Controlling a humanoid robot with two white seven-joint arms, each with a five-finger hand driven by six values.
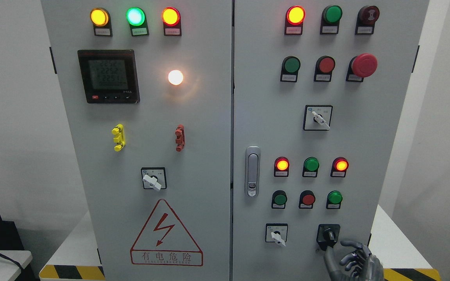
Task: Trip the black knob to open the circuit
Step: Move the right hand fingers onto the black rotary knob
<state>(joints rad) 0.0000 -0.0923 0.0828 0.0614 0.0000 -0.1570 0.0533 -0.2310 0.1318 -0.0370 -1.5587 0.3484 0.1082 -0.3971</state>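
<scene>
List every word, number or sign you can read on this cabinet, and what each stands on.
"有电危险": in the red warning triangle with lightning bolt, left door.
"225": roughly, on the digital meter; its digits are blurred.
Small label plates under the lamps and buttons: too small to read.
Black knob plate: no readable print.

Meter (108,76) upper left, lit white lamp (175,77) beside it, warning triangle (166,233) lower left, red mushroom button (364,64) upper right.
</scene>
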